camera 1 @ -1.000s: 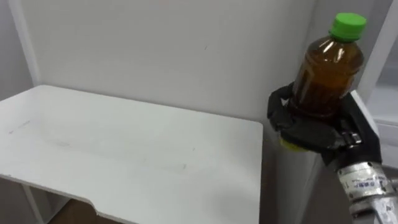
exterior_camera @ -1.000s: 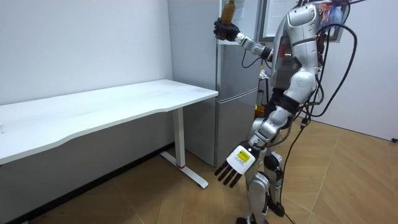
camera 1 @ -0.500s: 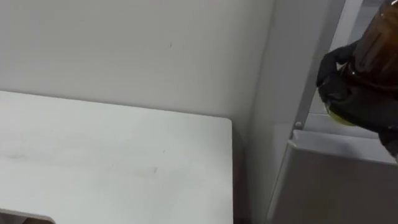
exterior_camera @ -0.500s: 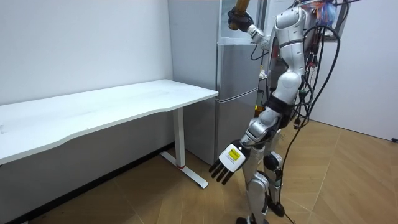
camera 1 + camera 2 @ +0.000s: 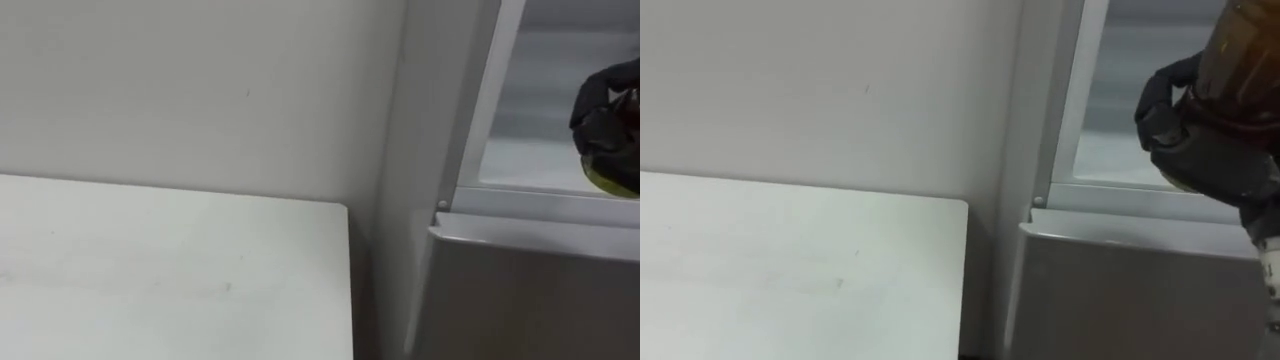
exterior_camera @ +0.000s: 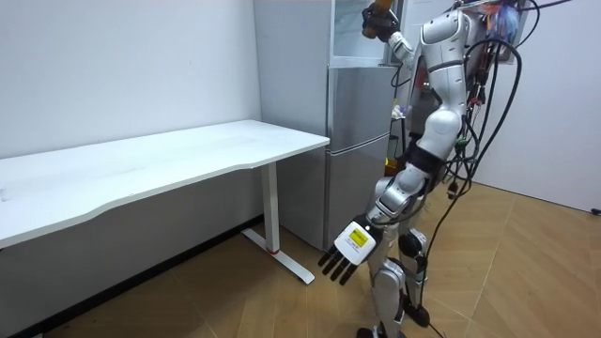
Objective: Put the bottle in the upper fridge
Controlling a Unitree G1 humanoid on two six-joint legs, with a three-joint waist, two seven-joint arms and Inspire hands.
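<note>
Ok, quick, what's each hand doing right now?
Left hand: open, hanging low, holding nothing.
Right hand: shut on the bottle, raised at the open top of the fridge.

A second ago the right hand [image 5: 1202, 145] held the bottle [image 5: 1245, 60] up by the fridge's outer corner, short of the opening. It has since swung across. Now the open upper fridge compartment [image 5: 1115, 150] lies right behind the hand, with its sill just below the fingers. The robot's head and shoulders have turned with the hand toward the fridge.
</note>
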